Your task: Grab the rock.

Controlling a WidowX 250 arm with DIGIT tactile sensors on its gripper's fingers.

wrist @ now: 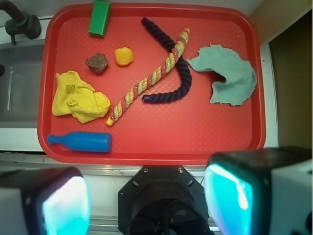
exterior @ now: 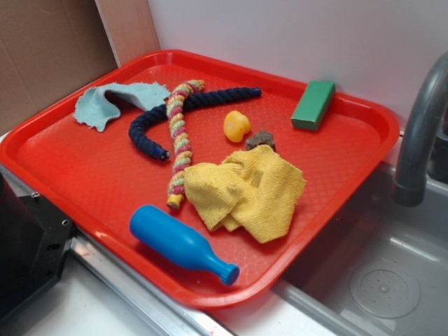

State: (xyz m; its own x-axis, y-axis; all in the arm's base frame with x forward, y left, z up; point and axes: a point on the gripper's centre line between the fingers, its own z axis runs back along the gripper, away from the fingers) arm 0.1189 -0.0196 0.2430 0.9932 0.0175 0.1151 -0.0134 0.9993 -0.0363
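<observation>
The rock (exterior: 260, 140) is a small dark brown-grey lump on the red tray (exterior: 91, 182), just behind the yellow cloth (exterior: 252, 189) and right of the yellow-orange toy (exterior: 236, 126). In the wrist view the rock (wrist: 97, 62) lies upper left, between the yellow-orange toy (wrist: 123, 56) and the yellow cloth (wrist: 78, 98). My gripper (wrist: 146, 200) is open and empty, high above the tray's near edge, far from the rock. The gripper does not show in the exterior view.
On the tray lie a green block (exterior: 313, 104), a blue bottle (exterior: 182, 243), a dark blue rope (exterior: 175, 115), a multicoloured rope (exterior: 178, 143) and a teal cloth (exterior: 112, 101). A grey faucet (exterior: 420, 133) and sink (exterior: 378, 280) stand to the right. The robot base (wrist: 161, 200) shows below the gripper.
</observation>
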